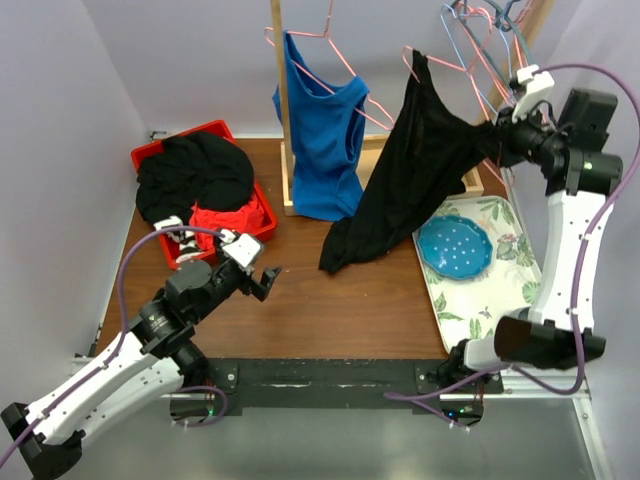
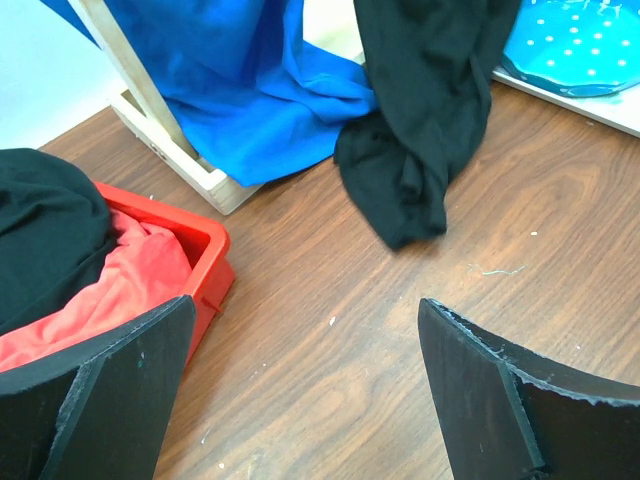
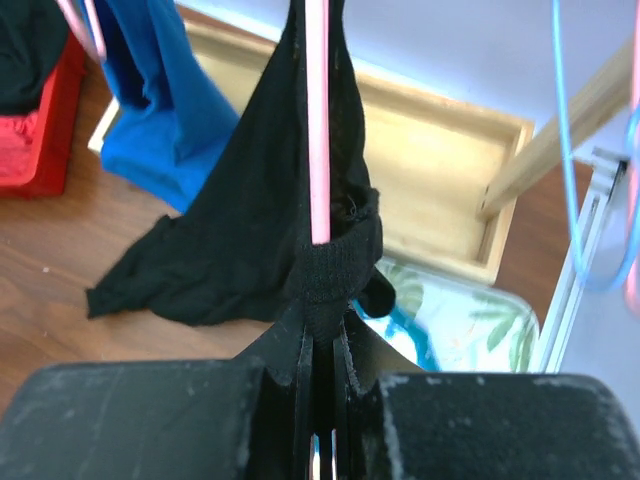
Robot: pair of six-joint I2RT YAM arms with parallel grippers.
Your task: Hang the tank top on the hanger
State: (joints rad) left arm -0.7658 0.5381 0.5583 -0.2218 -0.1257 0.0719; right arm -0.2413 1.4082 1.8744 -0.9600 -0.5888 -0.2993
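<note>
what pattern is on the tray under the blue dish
The tray has a green leafy floral print on white; clearest in the top view.

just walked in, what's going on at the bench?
The right gripper is shut on a fold of the black tank top, holding it up at the pink hanger on the rack. The top drapes from the hanger, its lower end hanging free above the table. The left gripper is open and empty, well above the table near the red bin.
</note>
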